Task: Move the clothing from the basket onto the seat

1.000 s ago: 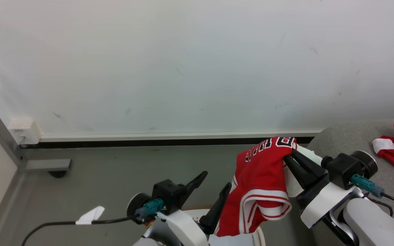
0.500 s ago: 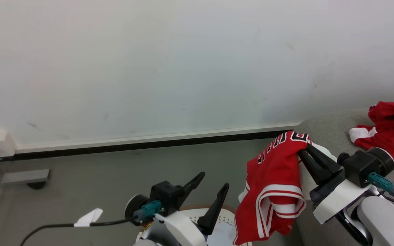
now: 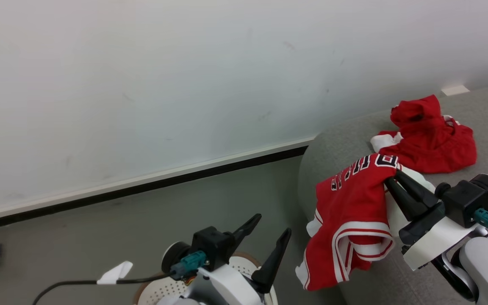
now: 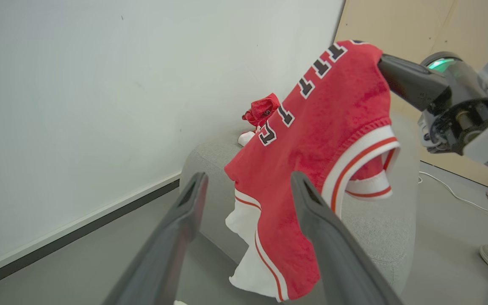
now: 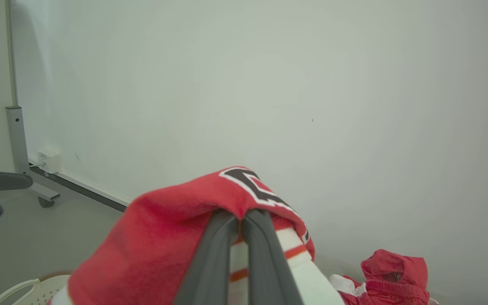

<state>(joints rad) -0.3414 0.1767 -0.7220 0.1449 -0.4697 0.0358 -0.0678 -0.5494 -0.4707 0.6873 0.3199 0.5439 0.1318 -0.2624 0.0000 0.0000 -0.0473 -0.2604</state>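
At the bottom of my head view, my left gripper stands spread and empty over the basket. Beyond it my right gripper is pinched closed on the jersey, which hangs, I think, against the edge of the seat. Farther back, another red garment lies on that seat.

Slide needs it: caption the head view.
Right gripper holds a red jersey by the grey seat, where another red garment lies.

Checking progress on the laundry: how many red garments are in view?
2. One, a jersey, hangs from the shut right gripper at the edge of the seat; the other garment lies crumpled on it. The basket is mostly hidden, so more may remain.
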